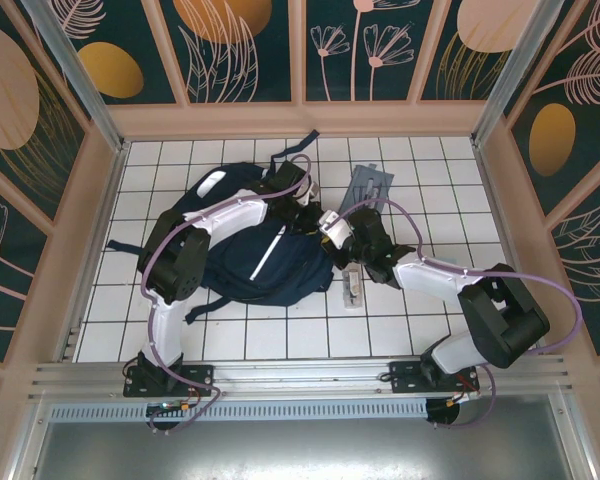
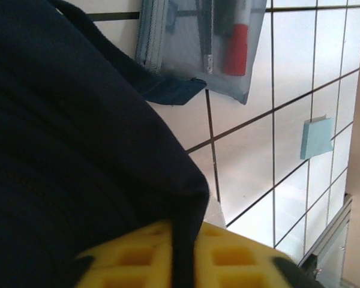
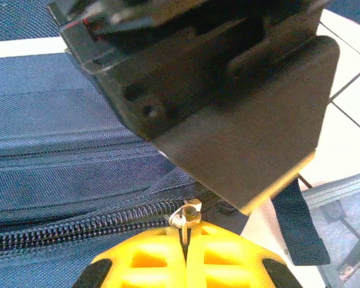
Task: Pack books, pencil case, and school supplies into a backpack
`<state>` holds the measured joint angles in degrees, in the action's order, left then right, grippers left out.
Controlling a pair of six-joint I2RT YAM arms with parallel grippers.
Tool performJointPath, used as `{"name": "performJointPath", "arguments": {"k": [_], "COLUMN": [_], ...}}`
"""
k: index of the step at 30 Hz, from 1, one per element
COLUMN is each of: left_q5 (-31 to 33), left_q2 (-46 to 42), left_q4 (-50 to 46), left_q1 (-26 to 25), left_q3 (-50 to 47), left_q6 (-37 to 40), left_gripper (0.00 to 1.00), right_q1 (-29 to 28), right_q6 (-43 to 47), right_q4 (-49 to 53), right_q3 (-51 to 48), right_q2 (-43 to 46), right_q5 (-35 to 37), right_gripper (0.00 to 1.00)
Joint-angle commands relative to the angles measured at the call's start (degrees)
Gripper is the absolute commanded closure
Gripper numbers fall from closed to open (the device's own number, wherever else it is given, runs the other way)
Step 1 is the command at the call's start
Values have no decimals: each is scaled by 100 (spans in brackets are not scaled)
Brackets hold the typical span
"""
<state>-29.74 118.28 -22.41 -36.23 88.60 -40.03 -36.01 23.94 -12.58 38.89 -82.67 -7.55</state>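
The navy backpack lies flat in the middle of the table. At its top right corner my left gripper is shut on a fold of the backpack's dark fabric, pinched between the yellow fingers. Right beside it, my right gripper is shut on the metal zipper pull at the end of the zipper. The grey pencil case, with a red pen showing, lies just beyond both grippers. The clear school supplies packet lies right of the backpack. The books are out of view.
The left gripper's black body hangs close above the right fingers. A dark strap trails off the backpack's corner. A small blue paper note lies on the white tiles. Wooden walls enclose the table.
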Motion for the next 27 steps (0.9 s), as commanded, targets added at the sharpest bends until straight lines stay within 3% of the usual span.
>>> {"name": "performJointPath", "arguments": {"k": [1,6,14,20,27], "left_q5": [-187,295,606,784,1193], "left_q2": [164,280,906,1463,1641], "left_q4": [-103,-45,1154,1087,1124], "left_q1": [-51,-17,255,465,1034], "left_q3": [-61,226,1294,2368,2960], "left_q6": [182,311,-613,-810,-1026], "left_gripper": [100,100,100,100,100], "right_q1": [-35,-85,-786,-1073,-1391], "right_q6": [172,56,-445,-859,-1250], "right_q4": [-467,-183,600,873,1002], "right_q3": [395,429,311,285,346], "right_q2": [85,198,557,569,306], "right_q5": [157,5,-47,-71,-255], "right_gripper": [100,100,100,100,100]}}
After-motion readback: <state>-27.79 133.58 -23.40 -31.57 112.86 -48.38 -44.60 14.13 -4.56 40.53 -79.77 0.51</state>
